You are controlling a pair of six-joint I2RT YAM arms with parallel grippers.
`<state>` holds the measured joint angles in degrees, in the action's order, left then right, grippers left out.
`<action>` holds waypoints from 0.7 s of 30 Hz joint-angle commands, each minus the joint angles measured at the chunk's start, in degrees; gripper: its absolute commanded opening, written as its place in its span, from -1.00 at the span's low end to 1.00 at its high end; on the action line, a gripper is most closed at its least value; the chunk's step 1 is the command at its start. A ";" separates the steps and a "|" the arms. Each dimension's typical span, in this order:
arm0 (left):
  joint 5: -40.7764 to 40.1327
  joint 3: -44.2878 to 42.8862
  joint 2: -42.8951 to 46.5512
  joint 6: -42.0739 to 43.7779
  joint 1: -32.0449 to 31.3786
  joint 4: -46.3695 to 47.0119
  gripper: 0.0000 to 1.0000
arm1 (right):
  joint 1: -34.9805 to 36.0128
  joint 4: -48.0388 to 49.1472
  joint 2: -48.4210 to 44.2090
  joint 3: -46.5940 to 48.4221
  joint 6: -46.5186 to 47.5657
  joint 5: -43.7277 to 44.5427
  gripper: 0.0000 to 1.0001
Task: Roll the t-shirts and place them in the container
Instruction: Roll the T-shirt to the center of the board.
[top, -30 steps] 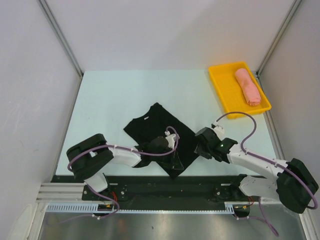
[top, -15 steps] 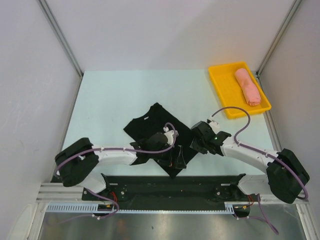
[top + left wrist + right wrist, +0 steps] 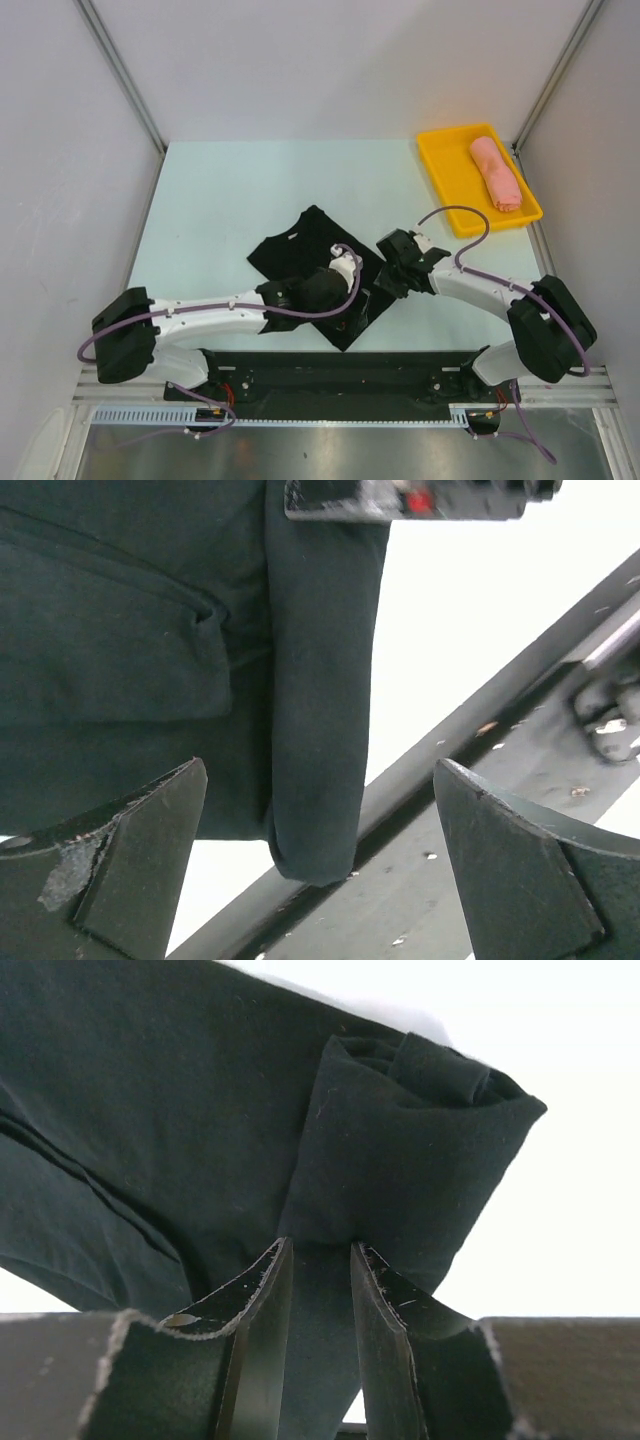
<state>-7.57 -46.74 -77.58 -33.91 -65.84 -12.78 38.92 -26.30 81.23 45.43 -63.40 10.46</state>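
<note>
The black t-shirt point(image 3: 296, 248) lies flat near the table's front, its near right edge rolled into a narrow band point(image 3: 320, 680). My right gripper point(image 3: 384, 287) is shut on one end of that band point(image 3: 410, 1160), with the cloth pinched between its fingers point(image 3: 320, 1252). My left gripper point(image 3: 351, 317) hovers over the other end, near the table's front edge. It is open wide point(image 3: 320, 825), and the roll's end lies loose between its fingers. A salmon-pink rolled t-shirt point(image 3: 495, 172) lies in the yellow tray point(image 3: 445, 180).
The yellow tray stands at the back right corner by the right wall. A black rail point(image 3: 470, 730) runs along the table's front edge just past the roll's end. Bare white tabletop point(image 3: 230, 190) lies behind and left of the shirt.
My left gripper has opened and let go of the shirt's rolled edge. My right gripper, still shut on the cloth, has moved left and away from me with it.
</note>
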 commanded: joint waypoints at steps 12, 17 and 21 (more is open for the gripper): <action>-20.89 -11.26 -14.60 12.20 -11.76 -5.94 0.61 | -3.41 3.54 6.48 5.63 0.38 -3.78 -0.33; -23.89 -13.55 -19.00 13.17 -13.78 -6.65 0.31 | -4.11 3.80 6.84 5.90 0.82 -4.22 -0.34; -25.38 -13.73 -21.73 12.56 -13.96 -6.82 0.13 | -4.55 3.72 6.66 6.07 1.26 -4.31 -0.33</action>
<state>-29.08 -58.26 -97.49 -22.09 -79.33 -18.90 35.00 -23.44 87.66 49.32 -63.02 5.69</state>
